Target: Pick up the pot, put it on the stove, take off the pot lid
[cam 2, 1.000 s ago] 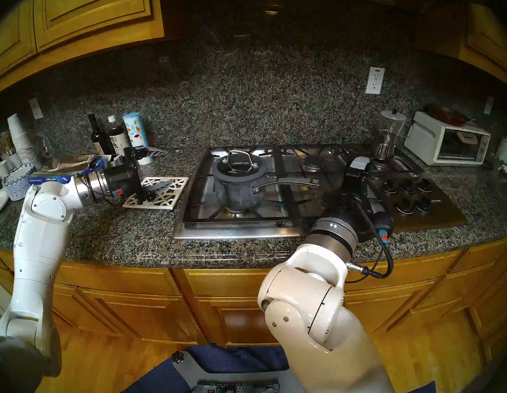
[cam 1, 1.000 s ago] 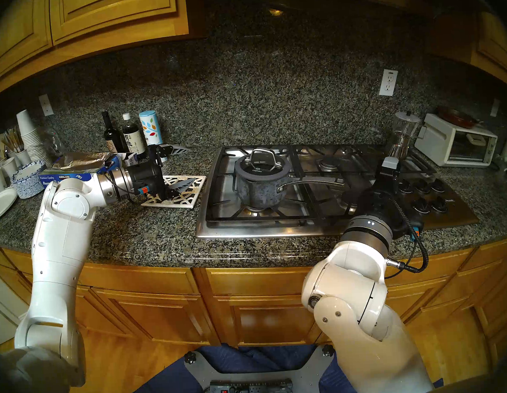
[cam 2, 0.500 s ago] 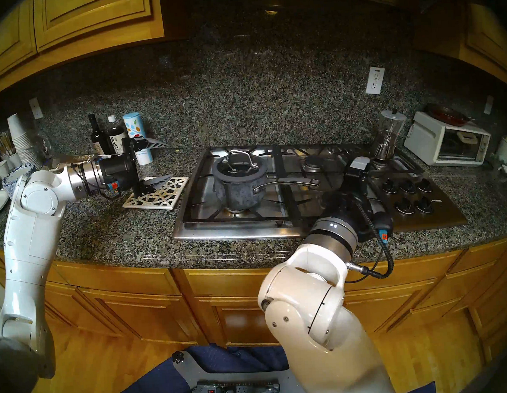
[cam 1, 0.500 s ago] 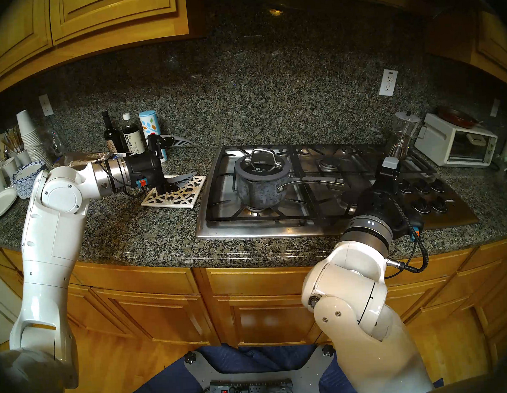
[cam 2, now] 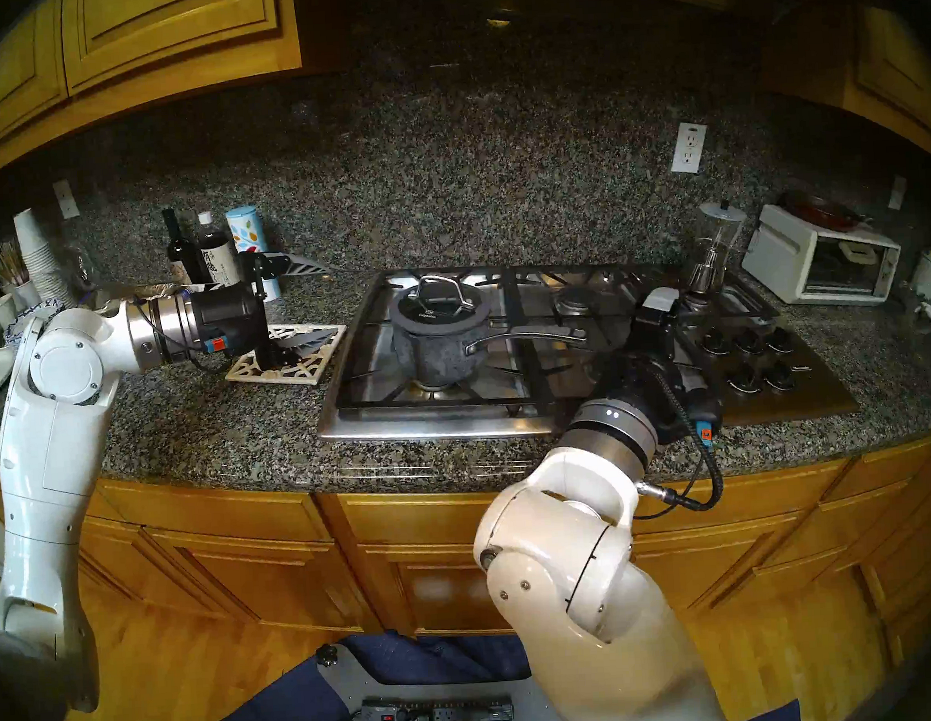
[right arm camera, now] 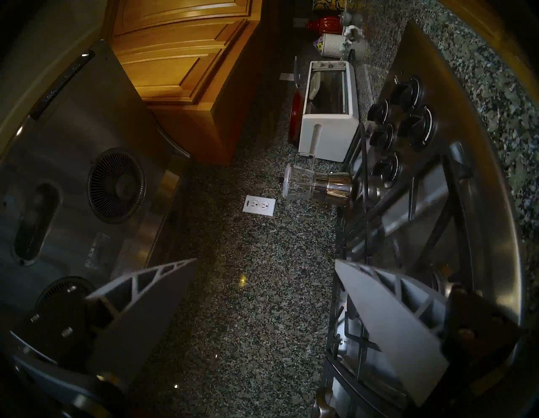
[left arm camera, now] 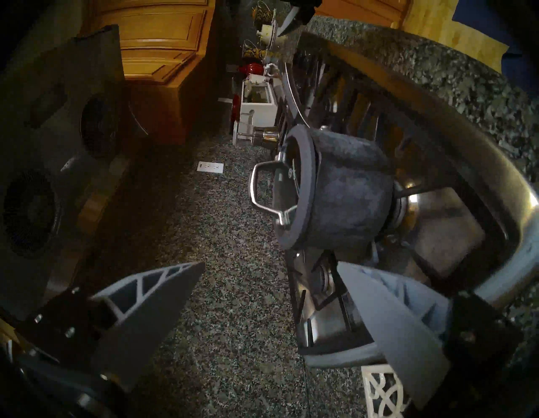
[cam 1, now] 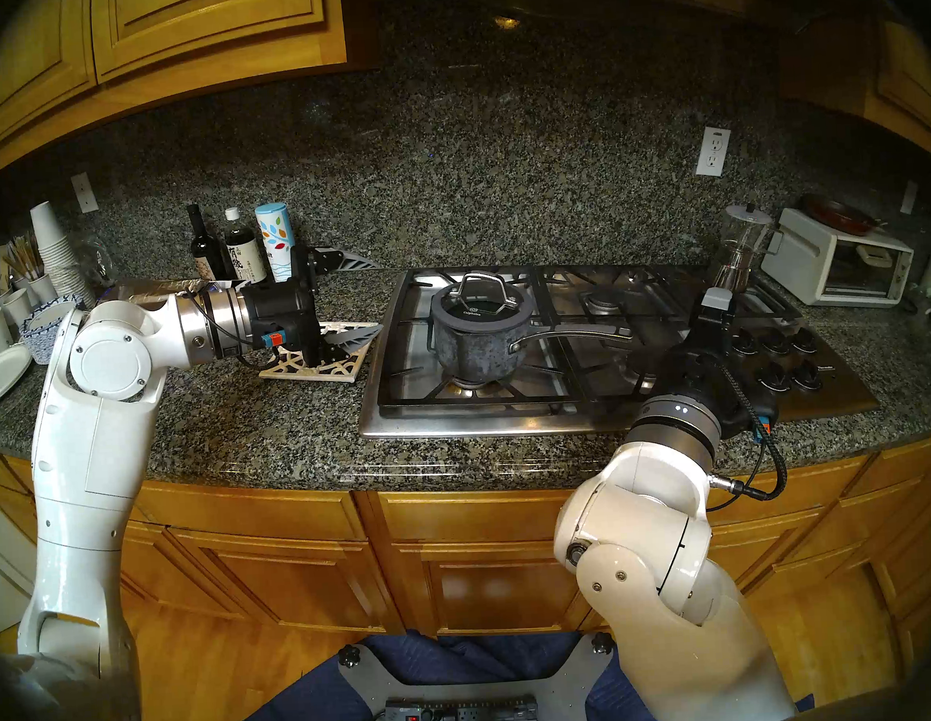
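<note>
The pot (cam 1: 476,345) is seen on the stove's front left burner; its glass pot lid (cam 1: 480,303), judged fragile, is best taken by the loop. Both claws are spread wide, empty.

Pot (cam 2: 443,347) on stove (cam 2: 515,414) — lid (cam 2: 440,305) on.
</note>
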`<act>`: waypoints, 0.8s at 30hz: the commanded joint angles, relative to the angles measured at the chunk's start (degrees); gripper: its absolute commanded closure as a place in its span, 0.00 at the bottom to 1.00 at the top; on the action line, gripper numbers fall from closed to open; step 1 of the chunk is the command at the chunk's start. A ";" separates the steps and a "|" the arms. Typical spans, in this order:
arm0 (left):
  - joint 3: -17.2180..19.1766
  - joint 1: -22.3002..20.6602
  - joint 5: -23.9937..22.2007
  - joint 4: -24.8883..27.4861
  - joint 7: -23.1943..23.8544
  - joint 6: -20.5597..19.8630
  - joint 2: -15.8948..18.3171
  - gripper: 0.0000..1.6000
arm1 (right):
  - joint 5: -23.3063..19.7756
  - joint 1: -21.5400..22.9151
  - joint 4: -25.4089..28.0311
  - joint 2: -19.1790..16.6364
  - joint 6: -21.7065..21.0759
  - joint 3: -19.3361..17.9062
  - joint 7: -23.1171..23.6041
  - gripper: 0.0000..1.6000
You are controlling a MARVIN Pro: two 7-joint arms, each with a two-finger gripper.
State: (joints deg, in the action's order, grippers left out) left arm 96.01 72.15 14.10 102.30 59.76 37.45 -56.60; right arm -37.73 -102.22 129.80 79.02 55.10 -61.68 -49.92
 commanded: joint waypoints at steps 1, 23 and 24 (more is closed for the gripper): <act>-0.78 -2.81 -0.53 3.23 -0.62 -4.78 -2.07 0.00 | 1.18 0.81 1.43 -0.16 -0.10 0.02 -4.44 0.00; -5.33 -4.26 3.80 5.51 -1.12 -10.88 -5.02 0.00 | 1.83 0.96 1.51 -0.28 -0.10 0.20 -5.40 0.00; -5.72 -4.53 4.24 5.26 -1.21 -10.96 -5.28 0.00 | 1.84 0.96 1.51 -0.27 -0.10 0.20 -5.38 0.00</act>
State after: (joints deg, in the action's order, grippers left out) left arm 90.97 70.30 17.03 106.76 59.85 26.97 -60.50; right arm -37.40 -102.21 129.83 78.91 55.10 -61.65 -49.92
